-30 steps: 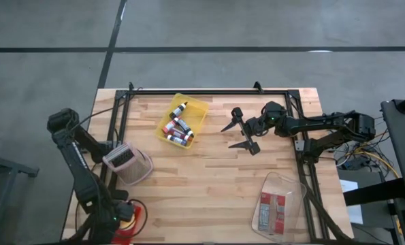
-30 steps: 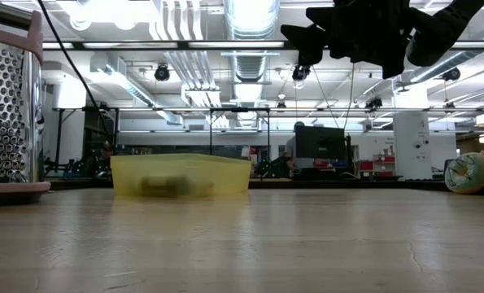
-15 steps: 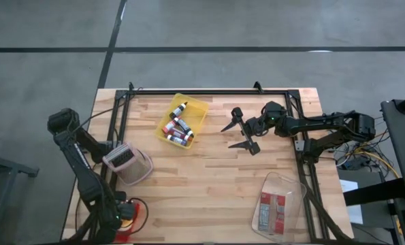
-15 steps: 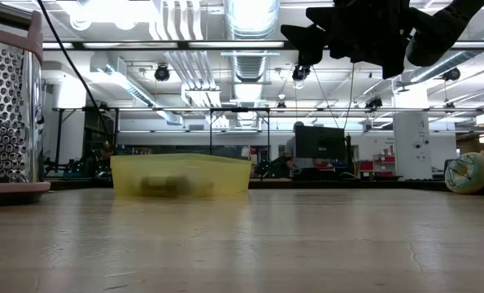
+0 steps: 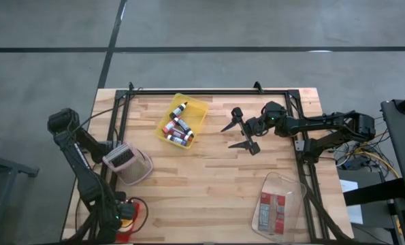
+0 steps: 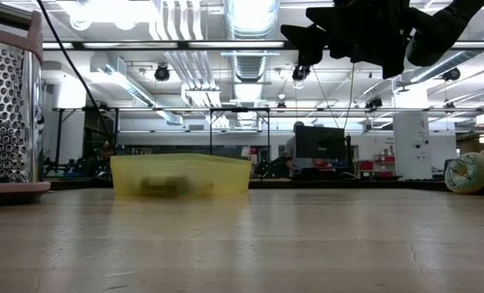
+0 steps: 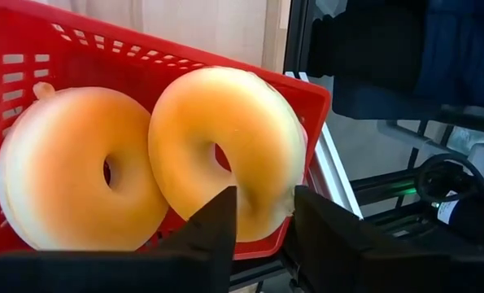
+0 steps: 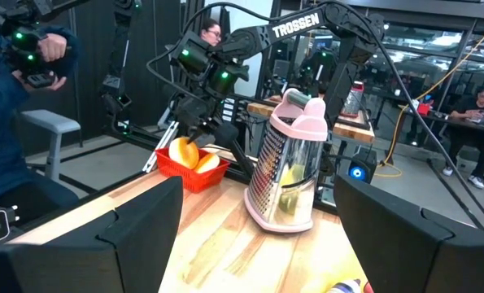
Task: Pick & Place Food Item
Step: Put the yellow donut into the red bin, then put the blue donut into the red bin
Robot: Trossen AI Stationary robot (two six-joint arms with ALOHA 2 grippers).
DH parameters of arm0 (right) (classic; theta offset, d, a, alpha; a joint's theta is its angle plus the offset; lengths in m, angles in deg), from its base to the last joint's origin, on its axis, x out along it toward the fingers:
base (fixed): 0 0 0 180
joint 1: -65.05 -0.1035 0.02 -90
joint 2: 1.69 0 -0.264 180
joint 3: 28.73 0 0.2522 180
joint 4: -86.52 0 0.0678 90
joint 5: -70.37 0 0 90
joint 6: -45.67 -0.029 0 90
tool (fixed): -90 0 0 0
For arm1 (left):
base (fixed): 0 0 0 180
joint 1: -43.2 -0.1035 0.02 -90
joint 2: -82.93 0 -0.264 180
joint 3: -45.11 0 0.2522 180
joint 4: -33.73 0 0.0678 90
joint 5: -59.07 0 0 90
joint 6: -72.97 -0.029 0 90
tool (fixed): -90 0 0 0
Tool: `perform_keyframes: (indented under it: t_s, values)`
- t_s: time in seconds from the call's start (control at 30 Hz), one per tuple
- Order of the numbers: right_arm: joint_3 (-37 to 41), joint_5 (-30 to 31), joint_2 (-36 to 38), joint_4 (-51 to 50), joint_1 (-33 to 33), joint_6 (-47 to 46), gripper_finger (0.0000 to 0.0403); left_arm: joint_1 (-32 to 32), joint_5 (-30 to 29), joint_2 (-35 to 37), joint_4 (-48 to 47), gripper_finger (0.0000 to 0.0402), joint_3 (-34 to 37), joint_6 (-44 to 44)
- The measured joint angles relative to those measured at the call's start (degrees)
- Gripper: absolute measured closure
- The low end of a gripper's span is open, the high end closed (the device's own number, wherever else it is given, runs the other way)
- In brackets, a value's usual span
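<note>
- Left gripper point(image 7: 262, 207) hangs low over a red basket point(image 7: 185, 57) at the table's near left corner. Its jaws are parted and straddle the lower rim of a doughnut point(image 7: 201, 114). Whether the pads press on it I cannot tell.
- That doughnut leans on edge against a second doughnut point(image 7: 54, 163) in the same basket. Leaning this way offers a rim to pinch, likely why the jaws come at it from the edge.
- My guess is that the pick is just starting, with nothing lifted out yet.
- Right gripper point(image 5: 226, 137) waits above mid-table, jaws wide apart and empty, well clear of the basket so the left arm has room.
- Table point(image 5: 202, 177) is pale wood planks inside a dark metal frame.
- On it stand a pink-topped grater point(image 5: 128, 163) near the left arm, a yellow bin point(image 5: 199, 109) holding small bottles point(image 5: 178, 129) toward the far edge, and a clear tray point(image 5: 290, 187) with a packet point(image 5: 273, 207) at the near right.
- Which container the doughnut is meant for I cannot say.
- Beyond the table is a workshop with ceiling ducts and strip lights, other robot rigs, and a person point(image 8: 14, 98) in a blue sleeve close by.
</note>
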Motion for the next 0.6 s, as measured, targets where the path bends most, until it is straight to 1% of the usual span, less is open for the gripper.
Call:
perform_keyframes:
  t_s: [0.3, 0.6]
  values:
    - [0.0, 0.0, 0.0, 0.0, 0.0, 0.0, 0.0087, -0.1, -0.1, 0.0, 0.0, 0.0238, 0.0, 0.9]
    - [0.0, 0.0, 0.0, 0.0, 0.0, 0.0, 0.0087, -0.1, 0.1, 0.1, 0.5, 0.0232, -2.1, 0.3]
